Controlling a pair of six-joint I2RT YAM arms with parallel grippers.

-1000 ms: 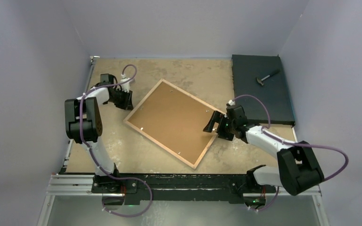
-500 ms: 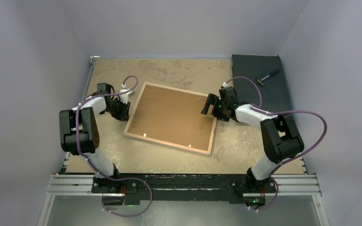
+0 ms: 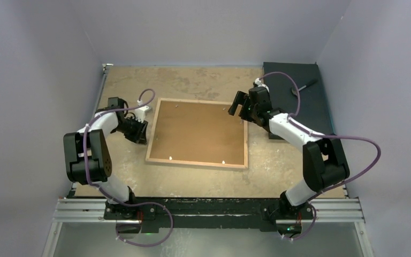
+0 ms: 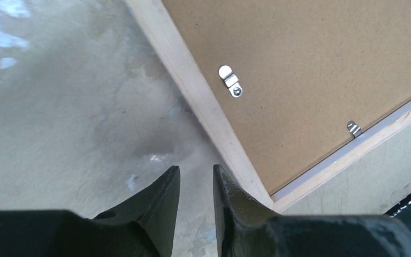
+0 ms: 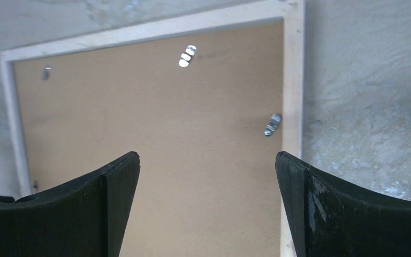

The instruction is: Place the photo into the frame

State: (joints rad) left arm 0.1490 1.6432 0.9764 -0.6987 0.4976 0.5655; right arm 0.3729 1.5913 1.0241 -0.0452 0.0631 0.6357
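No text, label, brand, number or sign can be read anywhere.

Two arms bolted to the black base rail (image 3: 208, 206): left arm (image 3: 108, 122) and right arm (image 3: 289, 127), each of white-shelled links with bulky black joint housings. A purple cable (image 3: 353, 137) loops loosely along each, from rail up to wrist. Left gripper (image 4: 195, 174) and right gripper (image 5: 207, 160) are matte black with tapered wedge fingers.
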